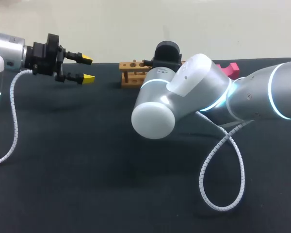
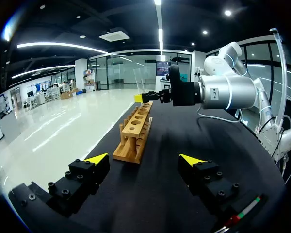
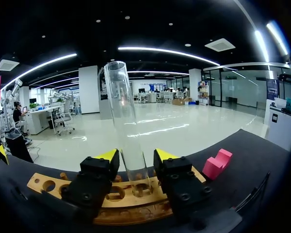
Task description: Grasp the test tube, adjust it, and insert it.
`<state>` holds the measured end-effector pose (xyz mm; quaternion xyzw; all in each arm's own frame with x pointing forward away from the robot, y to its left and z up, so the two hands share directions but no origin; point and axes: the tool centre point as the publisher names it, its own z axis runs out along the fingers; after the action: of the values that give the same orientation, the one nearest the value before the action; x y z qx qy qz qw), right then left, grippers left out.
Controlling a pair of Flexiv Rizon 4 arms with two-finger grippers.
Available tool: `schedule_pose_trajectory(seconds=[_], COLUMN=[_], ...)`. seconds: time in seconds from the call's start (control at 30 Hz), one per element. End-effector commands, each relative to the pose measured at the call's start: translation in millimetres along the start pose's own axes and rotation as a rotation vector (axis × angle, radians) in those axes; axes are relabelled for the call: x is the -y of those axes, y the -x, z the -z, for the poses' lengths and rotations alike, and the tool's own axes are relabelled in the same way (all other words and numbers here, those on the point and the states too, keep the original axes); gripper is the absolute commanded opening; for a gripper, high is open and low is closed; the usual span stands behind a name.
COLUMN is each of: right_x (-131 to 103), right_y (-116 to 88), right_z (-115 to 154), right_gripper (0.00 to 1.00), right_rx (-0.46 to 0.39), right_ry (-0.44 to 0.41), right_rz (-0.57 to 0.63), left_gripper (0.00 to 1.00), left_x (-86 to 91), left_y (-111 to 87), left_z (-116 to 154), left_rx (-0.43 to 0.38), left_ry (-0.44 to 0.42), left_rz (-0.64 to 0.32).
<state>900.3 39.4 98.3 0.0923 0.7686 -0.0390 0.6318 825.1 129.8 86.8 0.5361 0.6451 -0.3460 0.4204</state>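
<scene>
Rack (image 1: 134, 73) half behind right arm (image 1: 184, 97)

Black table (image 1: 87, 189) — wooden rack (image 1: 132, 74), pink block (image 1: 229, 70).

Soft, even light falls from above in the head view. The matte black counter (image 1: 87, 194) gives no glare, only a faint shadow below the yellow-tipped left claw (image 1: 85, 69) at ten o'clock. The right arm's white rounded joint (image 1: 153, 119) is bright — nearly washed out. In the right wrist view the clear glass test tube (image 3: 122, 107) carries pale reflected streaks, and lines bow toward the rim.
</scene>
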Motion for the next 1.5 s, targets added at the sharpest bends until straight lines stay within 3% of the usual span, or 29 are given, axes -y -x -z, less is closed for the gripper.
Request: schedule_pose_trajectory(seconds=[0.03,0.13,0.27,0.3,0.8,1.5], right_x=[0,0,-1,-1,-2,4], right_y=[1,2,3,4,9,17], right_z=[2,2,4,4,13,49], right_gripper=[0.67,0.82,0.93,1.0,1.0,1.0], right_rx=[0.002,0.005,0.01,0.01,0.013,-0.004], right_ry=[-0.003,-0.005,-0.008,-0.009,0.001,0.033], right_rz=[-0.001,-0.002,-0.003,-0.003,-0.007,-0.033], left_gripper=[1.0,1.0,1.0,1.0,1.0,1.0], left_x=[1.0,1.0,1.0,1.0,1.0,1.0], left_y=[-1.0,-1.0,-1.0,-1.0,-1.0,-1.0], left_z=[0,0,0,0,0,0], left_rx=[0.003,0.003,0.003,0.003,0.003,0.003], left_ry=[0.004,0.004,0.004,0.004,0.004,0.004], left_rz=[-0.003,-0.003,-0.003,-0.003,-0.003,-0.003])
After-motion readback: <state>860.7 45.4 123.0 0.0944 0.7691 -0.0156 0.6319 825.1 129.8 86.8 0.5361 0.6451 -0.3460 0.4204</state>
